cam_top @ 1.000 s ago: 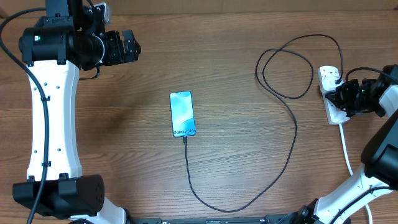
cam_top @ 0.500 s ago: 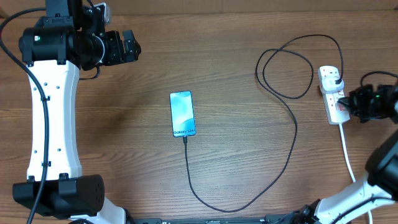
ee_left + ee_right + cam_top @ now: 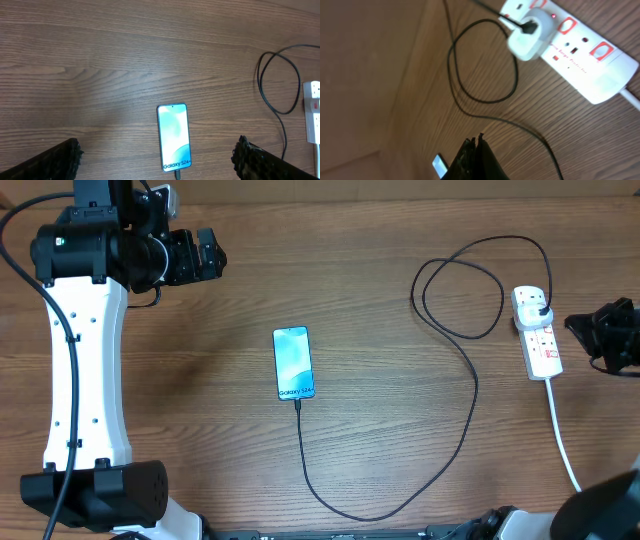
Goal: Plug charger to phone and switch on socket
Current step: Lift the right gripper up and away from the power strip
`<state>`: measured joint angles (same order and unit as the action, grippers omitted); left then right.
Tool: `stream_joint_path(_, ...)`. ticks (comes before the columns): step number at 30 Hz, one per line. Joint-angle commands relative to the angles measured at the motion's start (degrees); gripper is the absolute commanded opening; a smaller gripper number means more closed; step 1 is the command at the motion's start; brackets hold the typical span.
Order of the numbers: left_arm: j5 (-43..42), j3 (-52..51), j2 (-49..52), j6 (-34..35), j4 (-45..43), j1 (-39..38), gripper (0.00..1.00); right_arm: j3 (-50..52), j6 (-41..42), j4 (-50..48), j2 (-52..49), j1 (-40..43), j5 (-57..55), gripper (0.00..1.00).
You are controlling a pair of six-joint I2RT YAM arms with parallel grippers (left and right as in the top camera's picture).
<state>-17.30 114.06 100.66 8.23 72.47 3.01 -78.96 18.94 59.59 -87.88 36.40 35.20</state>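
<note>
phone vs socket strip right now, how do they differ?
The phone is black-edged with a blue-white screen; the socket is white with red markings. The phone lies central, the socket far right. Both lie flat, lengthwise alike, joined by the charger.

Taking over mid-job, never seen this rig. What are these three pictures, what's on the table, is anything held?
Two robot arms work at a wooden table. One picture looks down from above; the others come from wrist cameras. On the table lie a slim black-edged smartphone with a light blue screen, a long thin black charger cable reaching its lower end, and a narrow white power strip holding the cable's plug. The left gripper is open, the right gripper shut; neither holds anything.
</note>
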Motion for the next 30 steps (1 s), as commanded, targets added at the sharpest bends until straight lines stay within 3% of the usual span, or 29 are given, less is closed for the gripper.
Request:
stream_joint_path(1, 0.4, 0.5, 0.3, 0.1, -0.1, -0.2, 1.0, -0.7, -2.8, 1.0, 4.9, -2.3, 1.1, 0.04)
stream_joint_path(24, 0.4, 0.5, 0.3, 0.1, -0.1, -0.2, 1.0, -0.7, -4.0, 4.2, 9.2, -24.7, -1.9, 0.04)
stream_joint_path(30, 0.4, 0.5, 0.3, 0.1, -0.1, -0.2, 1.0, -0.7, -4.0, 4.7, 9.2, -34.9, -9.6, 0.11)
